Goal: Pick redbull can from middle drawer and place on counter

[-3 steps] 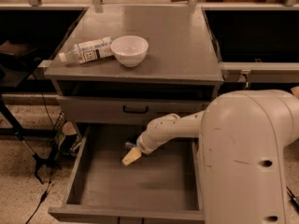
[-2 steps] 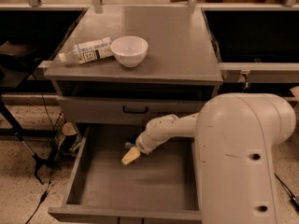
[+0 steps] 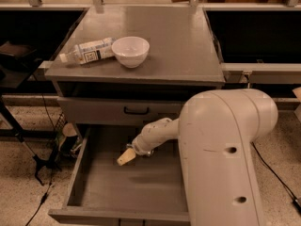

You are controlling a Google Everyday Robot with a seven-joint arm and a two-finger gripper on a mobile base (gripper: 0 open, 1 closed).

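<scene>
The middle drawer (image 3: 117, 189) is pulled open below the cabinet, and the part of its grey floor that shows is bare. My gripper (image 3: 126, 157) reaches down into it at the end of the white arm (image 3: 225, 154), just above the floor near the drawer's back. The redbull can is not visible; the arm hides the right part of the drawer. The counter (image 3: 174, 41) is the grey top of the cabinet above.
A white bowl (image 3: 130, 51) and a white-labelled plastic bottle (image 3: 89, 51) lying on its side are on the counter's left front. A shut drawer front with a black loop handle (image 3: 136, 110) is right above the open drawer. Cables and a stand are on the floor at the left.
The arm's big white body has shifted left and covers more of the drawer's right side. The gripper has moved slightly left inside the drawer.
</scene>
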